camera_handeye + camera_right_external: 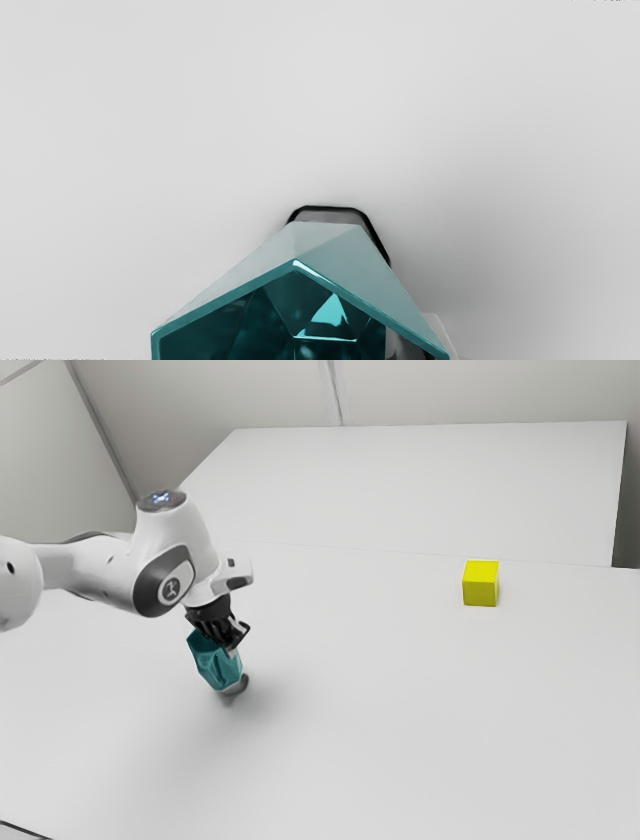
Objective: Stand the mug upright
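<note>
The black gripper [237,638] is carried low over the white table [400,710], where it is reached in from the exterior view's left by the white arm [95,565]. The gripper is clamped on the mug.

The teal faceted mug [213,660] is found right at the gripper, just below it and slightly toward the exterior view's left. It is seen tilted rather than upright: its mouth end is turned up toward the exterior view's left, and its grey, dark-edged base [325,215] is pointed down toward the exterior view's right, close to the table. Whether the table is touched by the base cannot be made out.

In the wrist view, the mug's angular rim [225,297] is turned toward the hand's camera, so that the dark teal inside is exposed, with a bright gleam [330,311] caught on one inner facet. The base is seen beyond the rim, farther from the camera. A soft shadow [480,225] is cast on the table beside the mug.

Well apart from the gripper, toward the exterior view's right, a yellow cube [480,585] is set on the table, with one face turned up.
</note>
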Available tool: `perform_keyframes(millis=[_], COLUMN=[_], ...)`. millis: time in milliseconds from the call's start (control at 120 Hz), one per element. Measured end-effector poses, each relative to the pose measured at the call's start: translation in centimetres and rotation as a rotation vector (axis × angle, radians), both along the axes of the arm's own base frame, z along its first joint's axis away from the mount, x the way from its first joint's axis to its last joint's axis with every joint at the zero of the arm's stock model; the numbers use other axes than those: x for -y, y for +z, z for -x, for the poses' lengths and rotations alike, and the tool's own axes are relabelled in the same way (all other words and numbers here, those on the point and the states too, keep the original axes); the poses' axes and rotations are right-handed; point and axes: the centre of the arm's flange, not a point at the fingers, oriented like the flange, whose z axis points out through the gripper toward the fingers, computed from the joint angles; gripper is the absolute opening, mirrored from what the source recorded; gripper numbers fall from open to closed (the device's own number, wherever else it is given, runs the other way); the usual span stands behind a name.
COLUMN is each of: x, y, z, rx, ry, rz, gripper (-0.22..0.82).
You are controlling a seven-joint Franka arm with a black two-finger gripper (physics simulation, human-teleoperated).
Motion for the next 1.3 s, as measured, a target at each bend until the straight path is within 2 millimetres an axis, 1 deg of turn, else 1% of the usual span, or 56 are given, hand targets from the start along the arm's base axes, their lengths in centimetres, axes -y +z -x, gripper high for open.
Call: perform_keyframes(millis=[217,592,700,842,950,1042,1150,1233,1300], x=[0.2,0.4,0.5,0.6,0.6,0.6,0.6,0.6,1.0], y=[-1.5,-2.5,-2.3,-1.6,-0.5,0.4,2.2,4.0,5.8], z=[-0.2,-0.4,-0.4,-0.4,-0.4,-0.3,-0.5,-1.3,-2.3], rx=[-0.011,-0.016,-0.009,0.007,0.029,0.048,0.076,0.086,0.088], ry=[0.043,0.092,0.100,0.105,0.113,0.117,0.122,0.138,0.142], rz=[0.001,0.004,0.008,0.012,0.020,0.026,0.032,0.048,0.056], gripper=[-0.18,-0.17,-0.05,0.23,0.38,0.45,0.51,0.53,0.55])
